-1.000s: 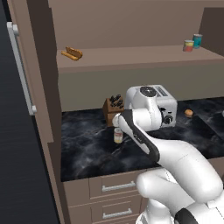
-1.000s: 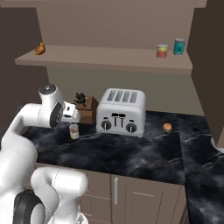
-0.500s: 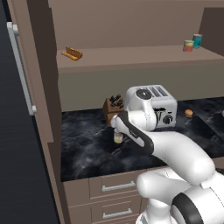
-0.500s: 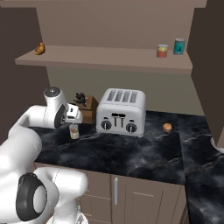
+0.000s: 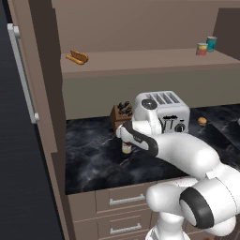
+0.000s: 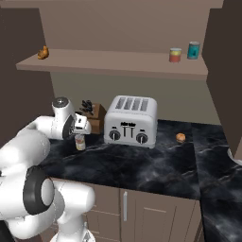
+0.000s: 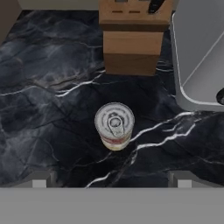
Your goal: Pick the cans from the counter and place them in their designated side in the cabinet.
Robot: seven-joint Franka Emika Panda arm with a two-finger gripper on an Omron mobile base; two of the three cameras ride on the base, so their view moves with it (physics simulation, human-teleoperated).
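The cream can stands alone on the black table, with bare room on every side. The knife block is near behind it, and the toaster stands beside that. On the shelf, the middle is free between the croissant and two cans.

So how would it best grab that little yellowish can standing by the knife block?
Probably from straight above, the open jaws closing on the round side wall of the can. It stands upright on the counter, pull-tab lid facing the gripper, apart from the knife block and the toaster, so both sides look free.
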